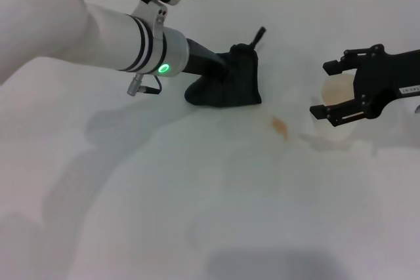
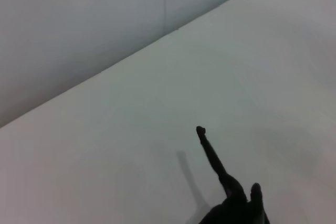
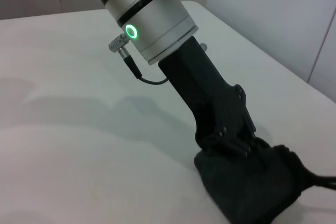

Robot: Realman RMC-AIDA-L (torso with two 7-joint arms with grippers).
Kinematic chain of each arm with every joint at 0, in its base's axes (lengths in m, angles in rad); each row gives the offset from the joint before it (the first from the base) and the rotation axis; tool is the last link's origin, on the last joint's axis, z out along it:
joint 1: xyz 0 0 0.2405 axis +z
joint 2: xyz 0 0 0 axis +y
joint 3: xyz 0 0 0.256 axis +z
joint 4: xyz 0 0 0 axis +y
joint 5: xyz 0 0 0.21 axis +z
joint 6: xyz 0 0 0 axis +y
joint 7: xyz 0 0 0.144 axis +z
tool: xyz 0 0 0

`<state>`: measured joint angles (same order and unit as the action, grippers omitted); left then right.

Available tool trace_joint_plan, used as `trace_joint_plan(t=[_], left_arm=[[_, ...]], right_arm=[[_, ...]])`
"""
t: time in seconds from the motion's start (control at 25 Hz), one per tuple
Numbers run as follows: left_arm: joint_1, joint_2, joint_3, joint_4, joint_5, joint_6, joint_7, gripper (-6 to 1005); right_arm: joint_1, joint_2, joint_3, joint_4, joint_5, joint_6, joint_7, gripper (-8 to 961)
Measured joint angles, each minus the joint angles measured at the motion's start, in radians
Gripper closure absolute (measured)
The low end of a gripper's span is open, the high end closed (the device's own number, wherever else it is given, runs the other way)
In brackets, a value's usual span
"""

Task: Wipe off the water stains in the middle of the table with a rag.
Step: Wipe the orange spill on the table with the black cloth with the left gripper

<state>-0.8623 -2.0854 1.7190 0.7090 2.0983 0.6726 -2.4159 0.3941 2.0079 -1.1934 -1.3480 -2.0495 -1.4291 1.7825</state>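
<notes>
Left claw (image 1: pixel 231 73) grips the rag (image 1: pixel 226 86), its tail pointing away from the robot; right claw (image 1: pixel 338 90) wide.

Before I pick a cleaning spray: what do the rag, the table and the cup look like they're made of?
The rag, under the left gripper, looks like soft black woven cloth: it bunches and wrinkles. The table seems a smooth white laminate or similar, matte with faint sheen; which one is unclear. The cup, between the open jaws of the right gripper, appears thin whitish translucent plastic.
</notes>
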Motion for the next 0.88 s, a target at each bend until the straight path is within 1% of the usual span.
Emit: trace_joint_plan(t=[0.16, 0.48, 0.72, 0.88], left_arm=[[-0.013, -0.002, 0.038, 0.002, -0.005, -0.004, 0.005, 923], [-0.034, -0.006, 0.066, 0.008, -0.027, -0.034, 0.014, 922], [-0.058, -0.007, 0.156, 0.026, -0.079, -0.035, 0.014, 922], [-0.061, -0.007, 0.206, 0.046, -0.105, -0.018, 0.014, 922]], right_arm=[[0.004, 0.000, 0.000, 0.002, -0.001, 0.002, -0.001, 86], [0.007, 0.001, 0.000, 0.008, -0.003, 0.004, -0.002, 86], [0.008, 0.002, 0.000, 0.010, -0.015, 0.005, -0.002, 86], [0.005, 0.003, 0.000, 0.010, -0.017, 0.006, -0.002, 86]])
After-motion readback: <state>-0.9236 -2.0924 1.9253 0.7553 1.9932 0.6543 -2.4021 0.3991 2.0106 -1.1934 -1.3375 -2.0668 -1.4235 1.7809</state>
